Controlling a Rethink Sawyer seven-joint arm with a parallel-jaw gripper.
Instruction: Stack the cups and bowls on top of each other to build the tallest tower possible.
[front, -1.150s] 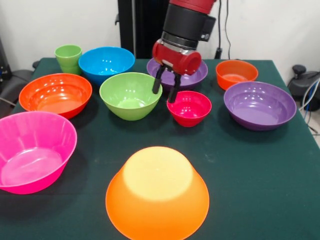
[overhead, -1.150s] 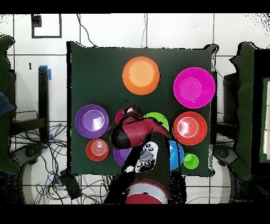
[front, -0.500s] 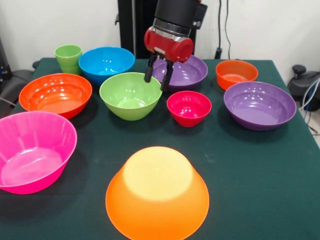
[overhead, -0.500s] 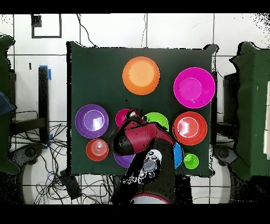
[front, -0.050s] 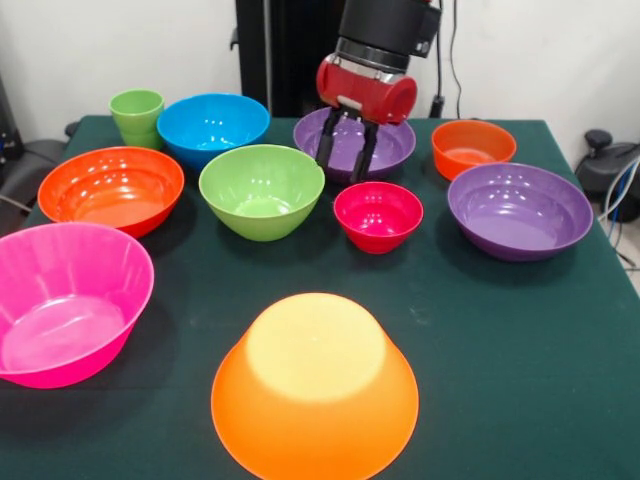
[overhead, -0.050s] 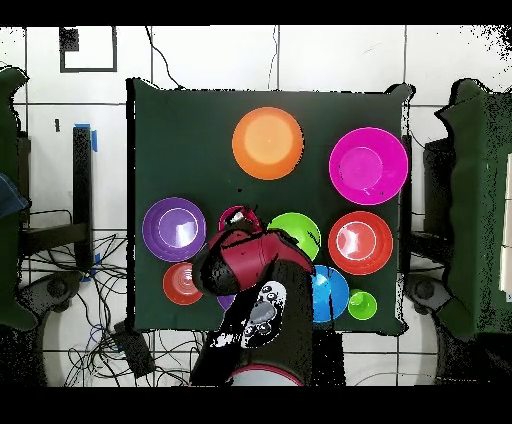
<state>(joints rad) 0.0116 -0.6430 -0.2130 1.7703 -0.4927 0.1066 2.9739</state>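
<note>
Green cloth covers the table (front, -0.050s: 520, 330); end effector (front, -0.050s: 347, 155), fingers apart, hangs above the magenta-red bowl (front, -0.050s: 385, 150).

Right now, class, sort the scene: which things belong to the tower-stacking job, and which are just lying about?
For the job:
- upturned orange bowl
- pink bowl
- red-orange bowl
- green bowl
- blue bowl
- green cup
- magenta-red bowl
- two purple bowls
- small red-orange bowl
- claw, open

Just lying about:
- cables on the floor
- blue tape
</note>
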